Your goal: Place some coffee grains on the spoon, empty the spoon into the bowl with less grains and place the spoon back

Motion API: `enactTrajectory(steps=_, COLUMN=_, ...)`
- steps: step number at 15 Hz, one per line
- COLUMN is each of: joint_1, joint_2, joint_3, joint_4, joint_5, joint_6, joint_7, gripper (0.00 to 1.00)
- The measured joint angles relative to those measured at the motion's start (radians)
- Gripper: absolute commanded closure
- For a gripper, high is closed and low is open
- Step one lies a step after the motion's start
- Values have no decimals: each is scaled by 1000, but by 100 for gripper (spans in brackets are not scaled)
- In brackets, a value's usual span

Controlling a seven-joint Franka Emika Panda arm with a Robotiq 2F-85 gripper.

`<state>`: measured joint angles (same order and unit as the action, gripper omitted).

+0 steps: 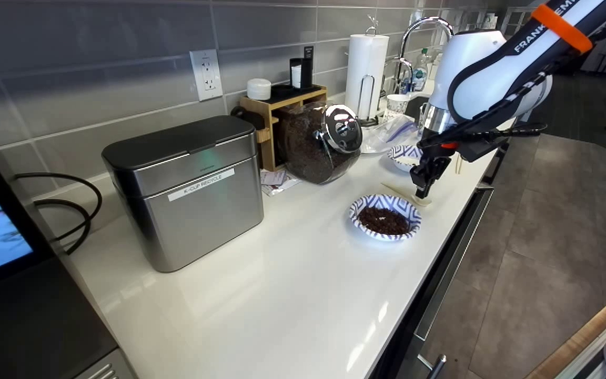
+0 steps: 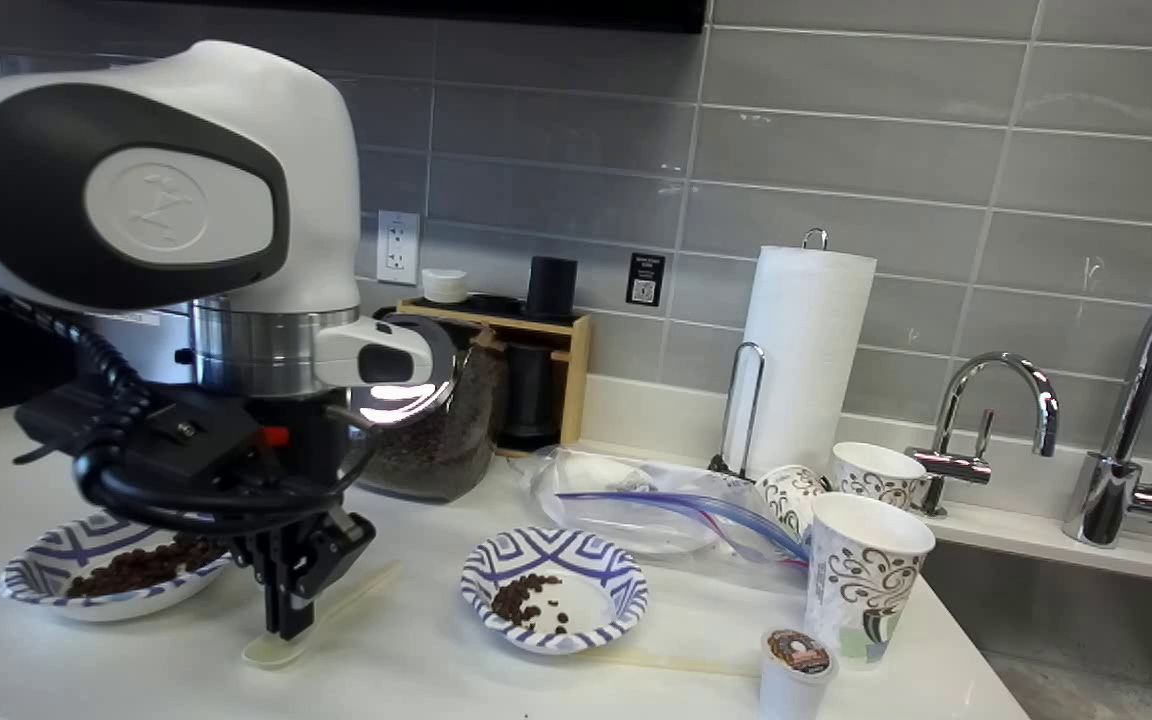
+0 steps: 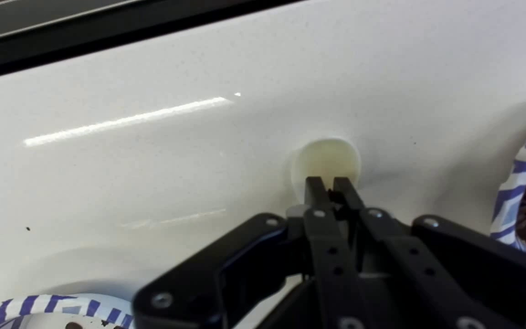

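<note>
Claw [image 3: 329,183] hangs low over the pale spoon [image 3: 329,157] in the wrist view, its fingers [image 3: 314,194] close together with only a thin slit between — whether the spoon's neck is pinched in there I can't tell. The scoop shows past the tips, looks bare, and points at the front edge of the counter [image 3: 130,183]; the handle is hidden underneath.

In an exterior view the spoon lies between the fuller bowl [image 2: 121,607] and the bowl with less grains [image 2: 591,600]. Its long axis slants across the counter, handle running back toward the tiled wall [image 2: 556,200]. A small cluster of coffee grains [image 2: 521,597] sits in the bowl with less grains, though I can't say a spoonful put it there.

In an exterior view the handle end points roughly at the glass jar [image 1: 311,152], and the scoop, below the claw's tips, faces the front edge. With the scoop bare and the spoon down, I judge the claw most likely holds grains to drop on the spoon — that, emptying and return all left.
</note>
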<state>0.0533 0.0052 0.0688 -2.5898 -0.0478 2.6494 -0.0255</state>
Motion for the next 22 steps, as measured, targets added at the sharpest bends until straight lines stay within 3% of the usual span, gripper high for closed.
enactTrajectory(steps=2, joint_1=0, joint_2=0, joint_3=0, joint_4=0, joint_5=-1, joint_6=-4, joint_7=0, gripper=98)
enactTrajectory(steps=3, joint_1=0, joint_2=0, joint_3=0, joint_4=0, joint_5=-1, joint_6=-6, joint_7=0, gripper=66)
enactTrajectory(steps=4, joint_1=0, joint_2=0, joint_3=0, joint_4=0, joint_5=-1, joint_6=-7, joint_7=0, gripper=65)
enactTrajectory(steps=13, joint_1=0, joint_2=0, joint_3=0, joint_4=1, joint_5=-3, joint_6=-10, joint_7=0, gripper=3)
enactTrajectory(steps=22, joint_1=-2, joint_2=0, joint_3=-10, joint_4=22, joint_5=-17, joint_6=-10, joint_7=1, gripper=0)
